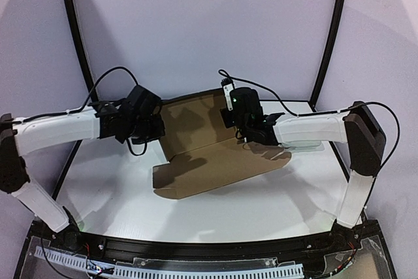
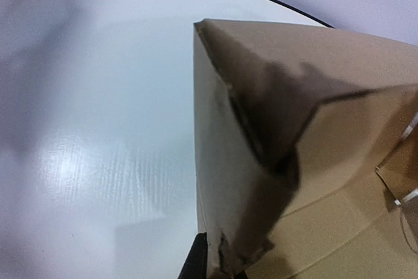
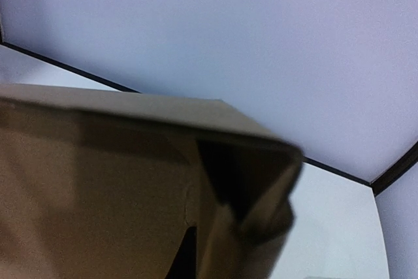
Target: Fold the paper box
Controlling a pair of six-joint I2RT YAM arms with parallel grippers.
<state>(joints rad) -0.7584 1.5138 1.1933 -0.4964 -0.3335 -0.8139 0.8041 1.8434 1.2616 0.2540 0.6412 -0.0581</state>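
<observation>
The paper box [image 1: 215, 164] is plain brown cardboard, half folded in the middle of the white table. Its front panel lies flat and its back panel stands up. My left gripper [image 1: 155, 127] is at the box's left side. In the left wrist view the raised side wall [image 2: 261, 96] runs down between the dark fingertips [image 2: 196, 259], and the left gripper [image 2: 219, 269] is shut on it. My right gripper [image 1: 236, 122] is at the box's right side. The right wrist view has cardboard [image 3: 98, 181] at its lower left, with one dark finger [image 3: 186, 256] pressed against a folded corner flap.
The white table [image 1: 130, 207] spreads around the box on all sides. Black curved frame rails [image 1: 75, 31] [image 1: 330, 37] rise at the back left and back right against pale walls. Cables loop over both wrists [image 1: 104, 80].
</observation>
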